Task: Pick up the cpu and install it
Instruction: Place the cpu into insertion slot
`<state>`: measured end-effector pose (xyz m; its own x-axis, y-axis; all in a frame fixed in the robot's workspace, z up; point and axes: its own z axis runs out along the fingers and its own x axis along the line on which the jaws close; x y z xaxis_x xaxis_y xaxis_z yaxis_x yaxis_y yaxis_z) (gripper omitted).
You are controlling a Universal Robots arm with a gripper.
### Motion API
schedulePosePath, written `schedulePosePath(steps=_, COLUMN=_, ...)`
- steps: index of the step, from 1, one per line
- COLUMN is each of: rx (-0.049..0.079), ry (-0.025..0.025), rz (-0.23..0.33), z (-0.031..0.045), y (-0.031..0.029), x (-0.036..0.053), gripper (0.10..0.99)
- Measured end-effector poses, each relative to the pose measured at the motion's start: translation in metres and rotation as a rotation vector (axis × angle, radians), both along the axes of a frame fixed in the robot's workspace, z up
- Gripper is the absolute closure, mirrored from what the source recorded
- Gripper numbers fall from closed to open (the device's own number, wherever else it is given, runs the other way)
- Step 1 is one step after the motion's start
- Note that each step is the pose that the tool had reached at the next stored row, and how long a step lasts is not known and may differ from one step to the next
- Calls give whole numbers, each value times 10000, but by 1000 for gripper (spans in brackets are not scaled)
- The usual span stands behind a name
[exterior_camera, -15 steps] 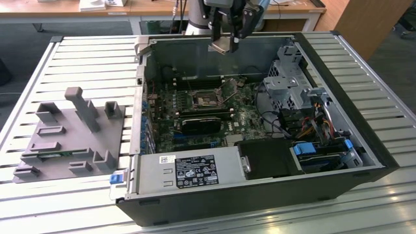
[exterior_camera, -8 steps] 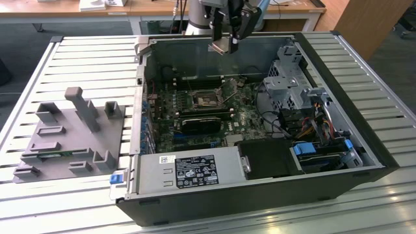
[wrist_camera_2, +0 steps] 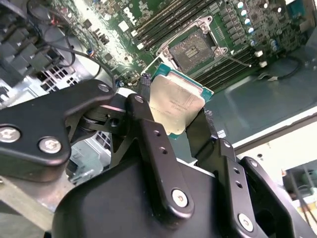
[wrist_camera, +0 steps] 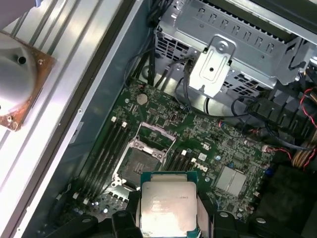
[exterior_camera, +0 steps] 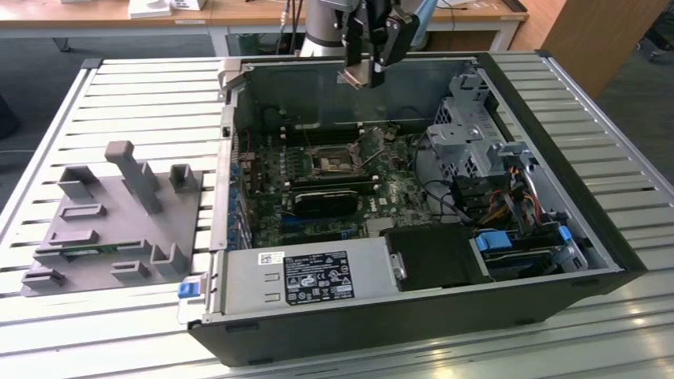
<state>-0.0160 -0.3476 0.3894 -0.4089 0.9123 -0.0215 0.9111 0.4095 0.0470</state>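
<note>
The cpu (wrist_camera_2: 176,101), a flat square chip with a silver top and a thin green rim, is held by its edges in my gripper (wrist_camera_2: 173,106), which is shut on it. In the exterior view the gripper (exterior_camera: 361,75) hangs high over the back wall of the open computer case (exterior_camera: 589,237), and the cpu (exterior_camera: 352,76) shows as a pale tile at its tip. The motherboard socket (exterior_camera: 337,160) lies below and toward the front, with its metal frame swung open. In the first wrist view the cpu (wrist_camera: 168,206) sits just short of the open socket (wrist_camera: 141,163).
The case lies on its side on a slatted metal table (exterior_camera: 137,103). Inside are a silver drive cage (exterior_camera: 474,134), cable bundles (exterior_camera: 506,197), a black expansion card (exterior_camera: 327,197) and the power supply (exterior_camera: 305,276). A grey holding fixture (exterior_camera: 116,221) stands at the exterior view's left.
</note>
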Motion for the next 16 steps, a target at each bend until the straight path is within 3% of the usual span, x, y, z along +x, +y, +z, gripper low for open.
schedulePosePath(steps=16, rx=0, ry=0, rz=-2144, z=-14, y=3, x=0, gripper=545)
